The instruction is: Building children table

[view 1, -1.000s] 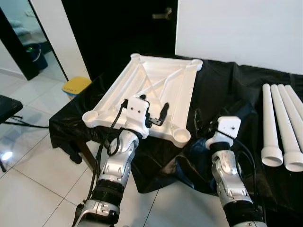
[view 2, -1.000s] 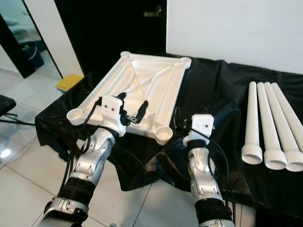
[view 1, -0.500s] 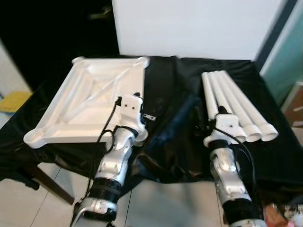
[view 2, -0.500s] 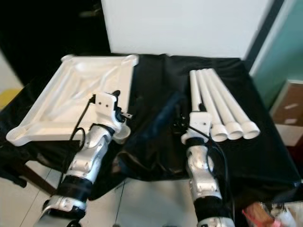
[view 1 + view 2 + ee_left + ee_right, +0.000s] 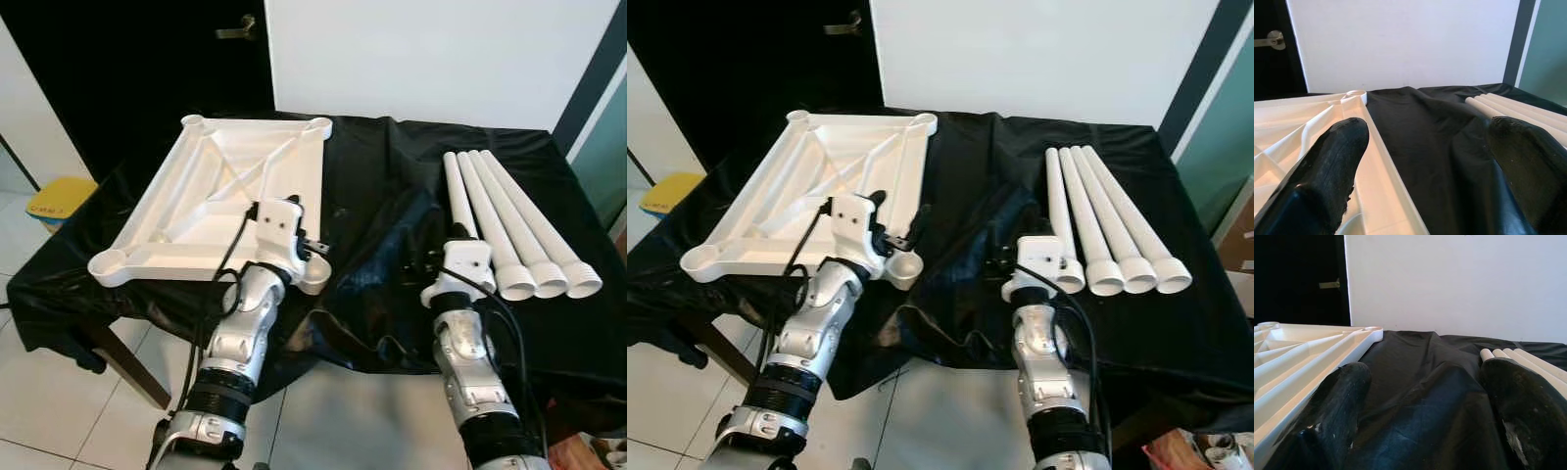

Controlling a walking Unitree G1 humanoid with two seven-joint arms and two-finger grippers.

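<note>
We see a white tabletop (image 5: pixel 225 191) lying upside-down, ribs and corner sockets up, on a surface draped w/ black cloth (image 5: pixel 382 206); it sits on the robot's left side, its near edge close to the cloth's front. Four white legs (image 5: pixel 509 230) lie side by side on the cloth to the right, well apart from the top, flared ends toward us. Our left gripper (image 5: pixel 901 227) hovers at the near right corner of the top, by the round socket there; in the wrist view its fingers (image 5: pixel 1332 166) are spread wide, one over the white ribbing and the other over the cloth, w/ nothing between them. Our right gripper (image 5: pixel 1425 411) sits low over the cloth between the top and the legs, just beside the nearest leg's flared end; fingers (image 5: pixel 1339 406) likewise wide apart, holding nothing. Behind the table: a white wall panel (image 5: pixel 431 59) and a dark door (image 5: pixel 137 69) w/ a metal handle. A yellow object (image 5: pixel 59 199) sits on the tiled floor at far left.
</note>
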